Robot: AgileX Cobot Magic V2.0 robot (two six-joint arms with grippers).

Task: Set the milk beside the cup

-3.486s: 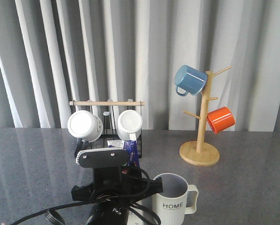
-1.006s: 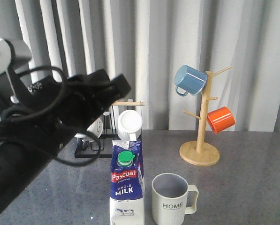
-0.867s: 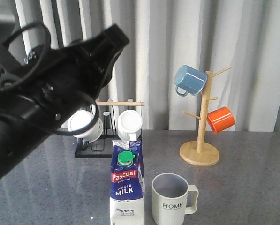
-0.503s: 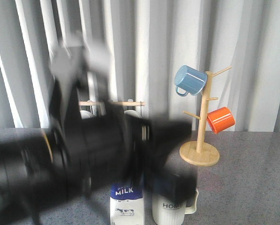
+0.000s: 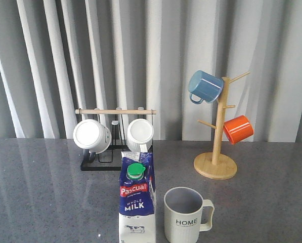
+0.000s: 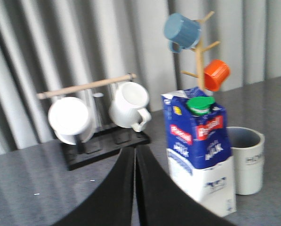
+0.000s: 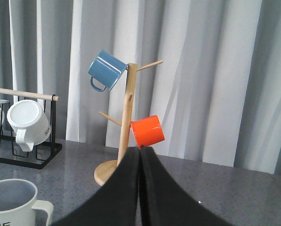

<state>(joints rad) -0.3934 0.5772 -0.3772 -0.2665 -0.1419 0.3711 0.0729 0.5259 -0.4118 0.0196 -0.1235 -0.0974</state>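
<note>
Milk (image 5: pixel 137 202) stands upright on bench (image 5: pixel 39 192), just beside cup (image 5: pixel 184 214), on side away from handle. Left gripper (image 6: pixel 134 188) and right gripper (image 7: pixel 140 188) both pressed closed, empty. Risk: arm sweep tipping tall carton.

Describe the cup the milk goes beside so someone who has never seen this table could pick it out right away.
Start from the wooden mug tree on the right of the grey table, then come forward to the near edge, where the blue-and-white milk stands. The cup stands just right of it: pale, smooth-sided, lettered HOME, and the only mug standing on the table, not hung.
</note>
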